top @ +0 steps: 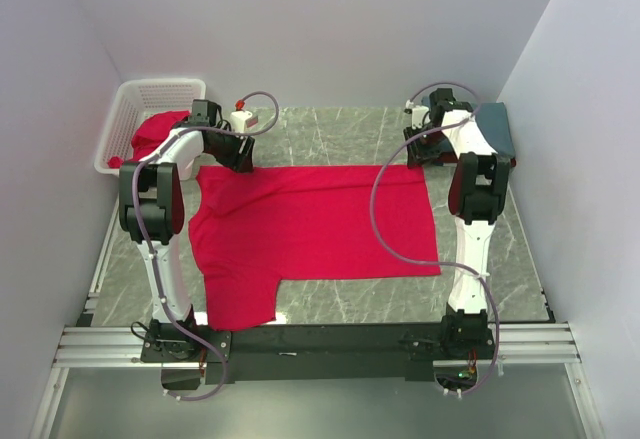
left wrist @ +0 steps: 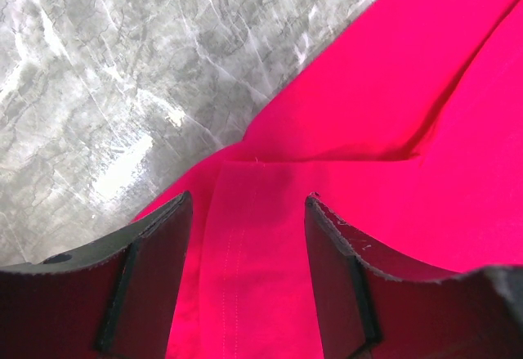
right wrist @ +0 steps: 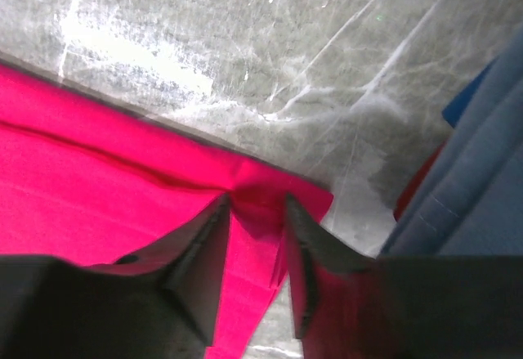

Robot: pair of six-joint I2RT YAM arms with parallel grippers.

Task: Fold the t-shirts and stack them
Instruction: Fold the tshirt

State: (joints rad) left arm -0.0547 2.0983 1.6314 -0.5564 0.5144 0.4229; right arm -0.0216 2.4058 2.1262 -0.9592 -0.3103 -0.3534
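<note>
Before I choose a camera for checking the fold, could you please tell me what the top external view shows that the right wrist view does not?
Only top external: the white plastic lattice basket at far left holding red cloth, and the whole spread outline of the bright red cloth t-shirt. Only right wrist: close up, the right gripper with fingers either side of that shirt's puckered corner. Both: the shirt, the grey marbled table and slate teal-blue cloth nearby.
</note>
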